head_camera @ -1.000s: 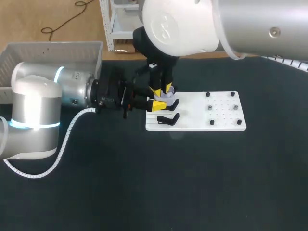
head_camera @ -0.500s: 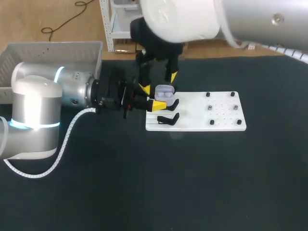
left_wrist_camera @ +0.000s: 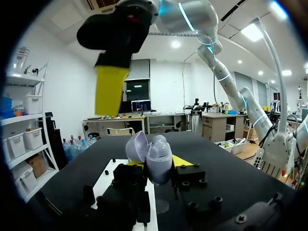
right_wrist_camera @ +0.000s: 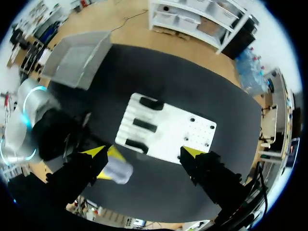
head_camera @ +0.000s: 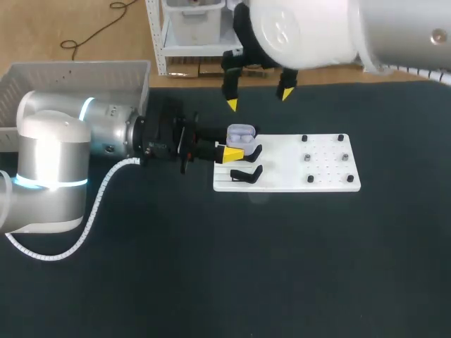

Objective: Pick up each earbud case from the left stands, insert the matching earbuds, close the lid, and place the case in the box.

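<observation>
A lavender earbud case (head_camera: pixel 241 133) sits at the left end of the white stand board (head_camera: pixel 296 169), held in my left gripper (head_camera: pixel 236 143), which is shut on it from the left. In the left wrist view the case (left_wrist_camera: pixel 156 156) stands between the fingers with its lid tipped open. My right gripper (head_camera: pixel 258 98) hangs open well above and behind the case, holding nothing. From the right wrist view its own gripper (right_wrist_camera: pixel 144 152) looks down on the board (right_wrist_camera: pixel 166 132) and the case (right_wrist_camera: pixel 118 171).
Black stands (head_camera: pixel 246 174) line the board's left end, and small black pegs (head_camera: pixel 308 158) dot its right part. A grey box (head_camera: pixel 70 77) sits at the table's far left corner. The left arm (head_camera: pixel 53 162) lies across the table's left side.
My right gripper has opened wide and risen off the case, pulling back toward the table's far edge. The left gripper has kept still with the case.
</observation>
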`<state>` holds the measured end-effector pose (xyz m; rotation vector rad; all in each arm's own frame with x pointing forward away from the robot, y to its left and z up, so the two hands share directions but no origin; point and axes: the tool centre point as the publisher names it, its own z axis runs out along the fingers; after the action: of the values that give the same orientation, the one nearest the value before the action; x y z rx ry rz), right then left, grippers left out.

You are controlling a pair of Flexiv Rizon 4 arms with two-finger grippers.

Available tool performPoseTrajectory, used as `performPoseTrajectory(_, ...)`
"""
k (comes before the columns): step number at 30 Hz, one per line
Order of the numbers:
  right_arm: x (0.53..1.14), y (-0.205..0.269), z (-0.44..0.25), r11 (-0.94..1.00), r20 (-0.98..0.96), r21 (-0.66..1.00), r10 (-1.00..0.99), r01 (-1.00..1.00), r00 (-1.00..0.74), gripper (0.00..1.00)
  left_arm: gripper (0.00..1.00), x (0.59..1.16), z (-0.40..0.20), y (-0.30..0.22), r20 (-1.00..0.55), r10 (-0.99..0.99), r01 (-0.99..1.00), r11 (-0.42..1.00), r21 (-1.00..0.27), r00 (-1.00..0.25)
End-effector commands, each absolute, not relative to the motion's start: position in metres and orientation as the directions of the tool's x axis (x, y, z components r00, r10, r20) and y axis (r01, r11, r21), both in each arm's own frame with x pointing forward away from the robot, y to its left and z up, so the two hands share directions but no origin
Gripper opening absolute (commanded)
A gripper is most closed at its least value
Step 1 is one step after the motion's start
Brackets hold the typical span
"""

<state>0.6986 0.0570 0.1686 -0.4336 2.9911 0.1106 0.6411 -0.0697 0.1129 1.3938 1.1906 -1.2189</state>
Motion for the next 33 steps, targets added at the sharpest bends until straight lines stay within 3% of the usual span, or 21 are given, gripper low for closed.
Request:
performPoseTrajectory(1, 0.706, 0.049, 0.145, 0.965, -0.16, 0.068, -0.238, -0.251, -0.958, 1.0, 0.0, 0.64, 0.112, -0.07, -0.994, 0.095, 0.992, -0.121, 0.038, 0.05)
performPoseTrajectory(22, 0.668, 0.052, 0.128, 0.958, -0.078, 0.093, -0.264, -0.271, -0.961, 1.0, 0.0, 0.64, 0.112, -0.07, -0.994, 0.095, 0.992, -0.121, 0.038, 0.05)
performPoseTrajectory(33, 0.632, 0.046, 0.215, 0.926, -0.441, -0.075, -0.363, -0.37, -0.821, 1.0, 0.0, 0.64, 0.114, -0.069, -0.994, 0.103, 0.994, -0.107, 0.014, 0.025)
